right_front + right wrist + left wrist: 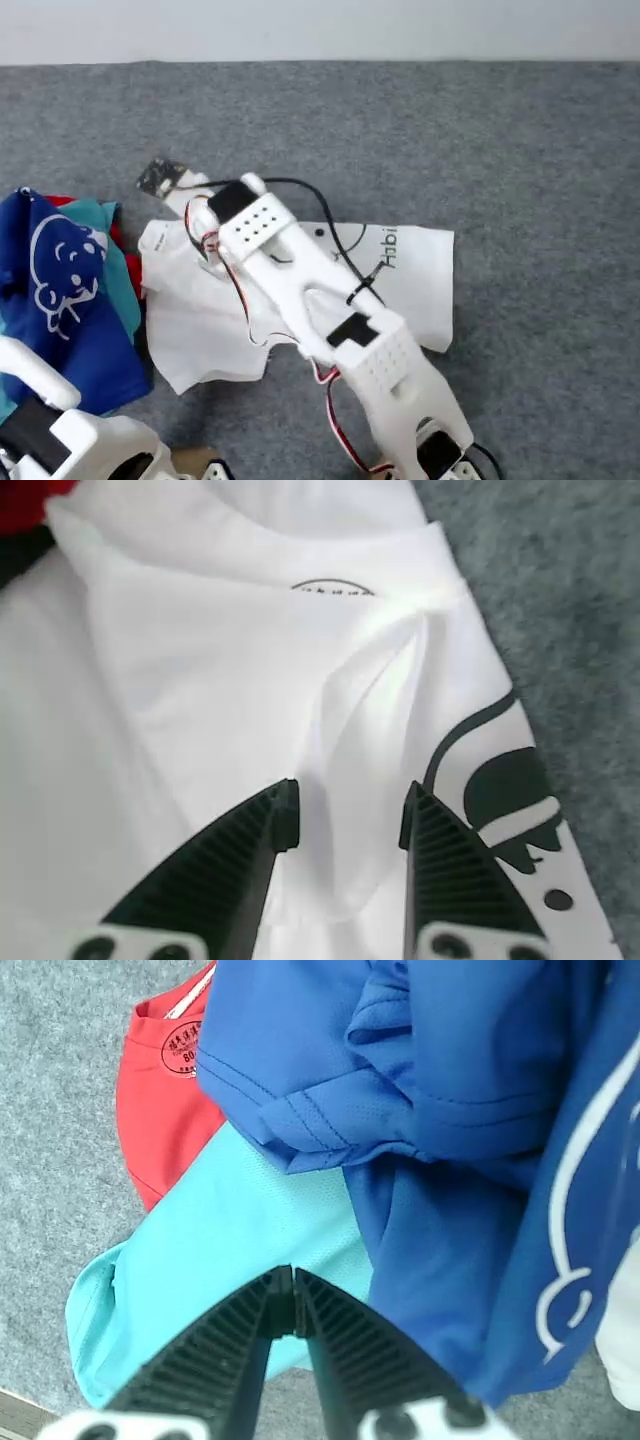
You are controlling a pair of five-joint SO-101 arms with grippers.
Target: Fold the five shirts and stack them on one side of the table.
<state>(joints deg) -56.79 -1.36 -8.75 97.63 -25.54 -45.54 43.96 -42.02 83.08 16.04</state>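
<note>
A white shirt (pixel 200 320) with dark print lies spread and rumpled at the table's middle. My right arm (pixel 300 280) stretches over it toward its left part. In the right wrist view my right gripper (pixel 350 815) is open just above the white shirt (pixel 200 680), its jaws on either side of a raised crease near the collar. At the left edge a blue shirt (pixel 60 290) with a white drawing tops a pile with a teal shirt (pixel 118 262) and a red shirt (pixel 62 201). My left gripper (pixel 293 1305) is shut and empty over the teal shirt (pixel 240 1230), beside the blue shirt (pixel 420 1110) and red shirt (pixel 160 1130).
Grey carpet-like table cover (pixel 480 140) stretches bare behind and to the right of the white shirt. My left arm's base (pixel 60 435) stands at the front left, next to the pile. A pale wall runs along the far edge.
</note>
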